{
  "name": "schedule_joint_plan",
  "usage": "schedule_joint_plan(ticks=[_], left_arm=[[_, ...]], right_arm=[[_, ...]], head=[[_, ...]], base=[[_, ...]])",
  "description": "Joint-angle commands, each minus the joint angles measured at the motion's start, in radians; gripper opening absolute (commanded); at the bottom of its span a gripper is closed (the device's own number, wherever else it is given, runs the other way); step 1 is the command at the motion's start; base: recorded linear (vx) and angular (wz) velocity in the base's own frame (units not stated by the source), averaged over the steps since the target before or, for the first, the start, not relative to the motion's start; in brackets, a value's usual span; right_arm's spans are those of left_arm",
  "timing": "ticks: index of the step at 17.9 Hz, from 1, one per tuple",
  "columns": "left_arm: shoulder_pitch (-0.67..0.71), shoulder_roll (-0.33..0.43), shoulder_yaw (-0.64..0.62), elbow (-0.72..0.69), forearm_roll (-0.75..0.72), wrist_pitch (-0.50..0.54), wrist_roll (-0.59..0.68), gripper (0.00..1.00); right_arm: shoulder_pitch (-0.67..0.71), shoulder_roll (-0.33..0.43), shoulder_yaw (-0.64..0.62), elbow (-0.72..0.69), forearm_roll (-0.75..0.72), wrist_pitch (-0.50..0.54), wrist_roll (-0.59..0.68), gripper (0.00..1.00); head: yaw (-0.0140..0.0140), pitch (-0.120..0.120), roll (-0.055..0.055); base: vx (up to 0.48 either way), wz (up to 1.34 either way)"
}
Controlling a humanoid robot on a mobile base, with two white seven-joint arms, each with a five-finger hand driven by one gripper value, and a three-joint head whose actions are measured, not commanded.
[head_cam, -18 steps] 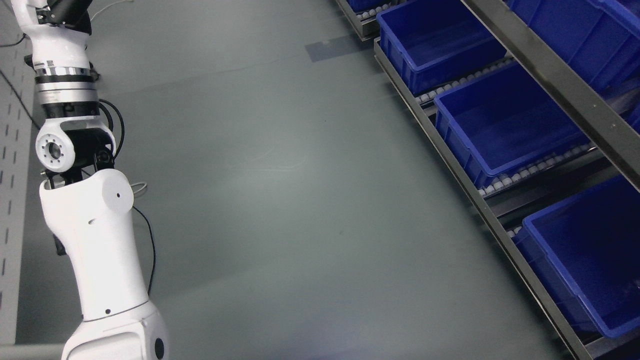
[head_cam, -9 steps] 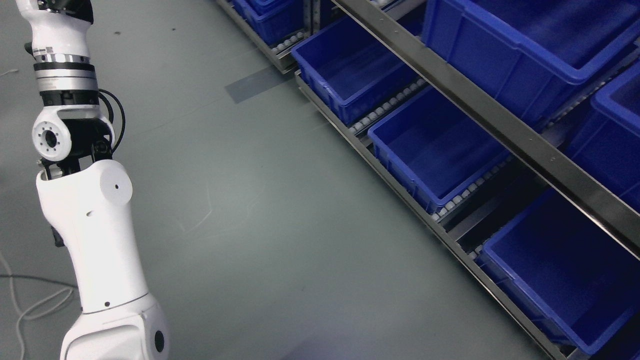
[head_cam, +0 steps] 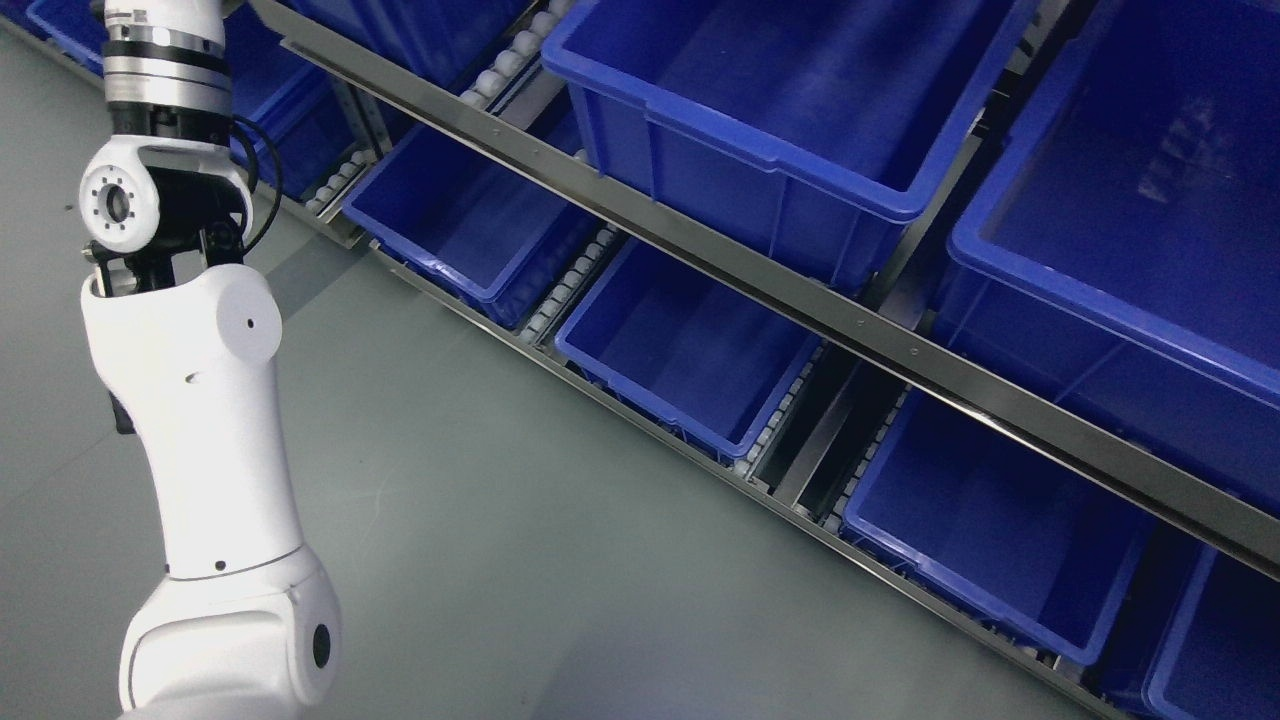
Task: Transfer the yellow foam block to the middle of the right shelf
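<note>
Single head cam, looks steeply down, tilted; shelf rack [head_cam: 800,300] w/ blue bins [head_cam: 690,350] close; left arm [head_cam: 200,420] nearest.

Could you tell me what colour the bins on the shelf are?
Blue; the bins show clearly in the head view.

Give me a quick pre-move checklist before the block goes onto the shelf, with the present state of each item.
1. Yellow foam block in view: not ok, it shows nowhere in the head view.
2. Left hand's grasp: cannot tell; the left arm runs up out of the top edge, so the hand is out of frame.
3. Right arm: cannot tell, out of view.
4. Shelf in view: ok, the metal rail and roller tracks fill the right side.
5. Room in the bins: ok, the blue bin under the rail and the upper blue bin look empty.
6. Floor beside the shelf: ok, nothing lies on it.
</note>
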Motion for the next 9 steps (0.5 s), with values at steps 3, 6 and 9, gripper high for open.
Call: schedule_joint_plan(ticks=[3,6,9], left_arm=[[-0.028,0.018,-0.235,0.007,-0.038,0.155,-0.047,0.4],[-0.03,0.018,-0.266,0.019,-0.072,0.194,-0.049,0.41],[-0.038,0.018,-0.307,0.062,-0.084,0.2,-0.053,0.41]], right_arm=[[0.002,-0.017,-0.001,-0.017,0.003,0.0,0.0,1.0],[0.002,-0.017,-0.001,-0.017,0.003,0.0,0.0,1.0],[0.002,-0.017,0.0,-0.017,0.005,0.0,0.0,1.0]], head=[[0.0,0.0,0.0],[0.0,0.0,0.0],[0.0,0.0,0.0]], base=[[0.147,-0.41],[0.094,-0.29],[0.059,-0.18]])
